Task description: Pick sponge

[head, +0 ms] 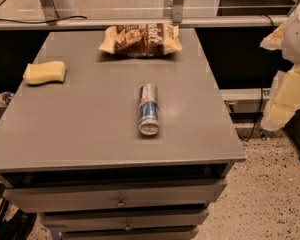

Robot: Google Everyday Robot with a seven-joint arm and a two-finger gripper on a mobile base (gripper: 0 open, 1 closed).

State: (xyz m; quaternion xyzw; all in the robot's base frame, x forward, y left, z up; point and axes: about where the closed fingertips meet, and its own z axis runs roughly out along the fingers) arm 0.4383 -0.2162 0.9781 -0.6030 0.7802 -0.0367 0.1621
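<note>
The sponge (45, 72) is a pale yellow foam block with a pinched waist. It lies flat near the left edge of the grey table (90, 134), towards the back. My gripper (286, 96) hangs off the table's right side, beyond its edge and far from the sponge, with the whole tabletop between them. It holds nothing that I can see.
A silver and blue can (148, 109) lies on its side at the middle of the table. A crinkled yellow-and-brown snack bag (140, 39) lies at the back centre. Drawers (120, 199) run below the table's front edge. A rail (140, 21) runs behind the table.
</note>
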